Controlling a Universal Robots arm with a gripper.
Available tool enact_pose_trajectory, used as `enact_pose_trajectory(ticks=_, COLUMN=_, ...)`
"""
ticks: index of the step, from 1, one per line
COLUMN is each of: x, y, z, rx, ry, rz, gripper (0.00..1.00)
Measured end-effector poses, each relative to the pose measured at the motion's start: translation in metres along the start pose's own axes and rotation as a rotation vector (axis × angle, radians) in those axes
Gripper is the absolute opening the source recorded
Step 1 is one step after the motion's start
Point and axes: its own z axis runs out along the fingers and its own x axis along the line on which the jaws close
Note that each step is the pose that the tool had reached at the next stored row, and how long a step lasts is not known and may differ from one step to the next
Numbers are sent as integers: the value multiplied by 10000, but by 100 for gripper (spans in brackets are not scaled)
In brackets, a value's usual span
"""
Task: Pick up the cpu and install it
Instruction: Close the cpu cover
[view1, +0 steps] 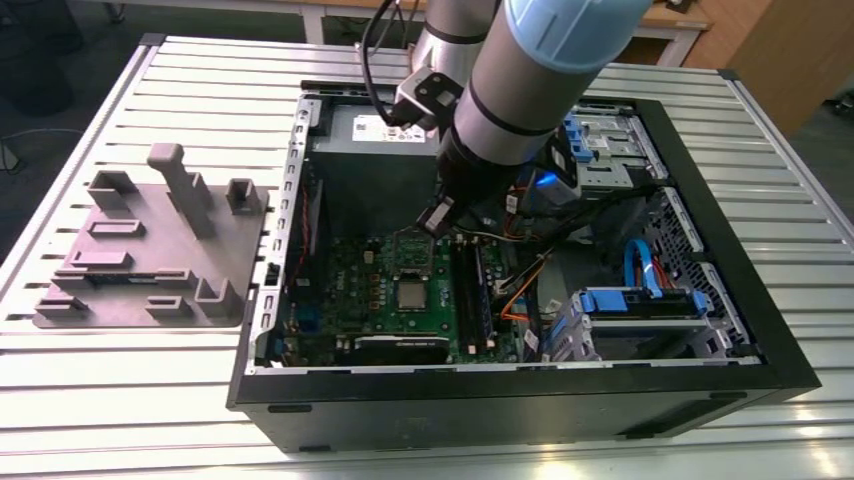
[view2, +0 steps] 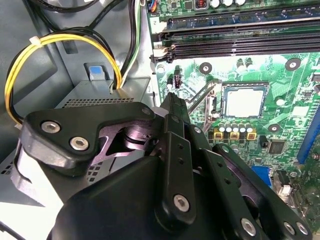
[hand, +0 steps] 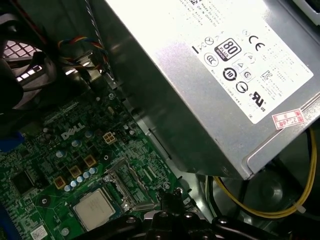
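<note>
The cpu (view1: 411, 293) is a small silvery square lying flat in the socket of the green motherboard (view1: 350, 290), inside the open computer case. It also shows in both wrist views (view2: 245, 101) (hand: 93, 207). The socket's metal frame (view2: 202, 95) (hand: 131, 181) stands swung open beside the chip. My gripper (view1: 438, 220) hangs over the board just off the socket's frame side, apart from the cpu. Its black fingers (view2: 172, 102) meet at a point, shut with nothing seen between them; the tip (hand: 170, 197) hovers close to the open frame.
A large grey box with a white label (hand: 210, 75) sits at the back of the case (view1: 747, 290), close beside my arm. Yellow and black cables (view2: 30, 55) loop next to it. Black memory slots (view2: 240, 45) run alongside the socket. A grey fixture plate (view1: 147, 250) lies at the exterior view's left.
</note>
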Motion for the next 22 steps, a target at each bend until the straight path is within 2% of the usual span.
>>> enact_pose_trajectory(ticks=22, x=1, y=14, z=-35, rx=-14, ry=39, rz=-167, gripper=11)
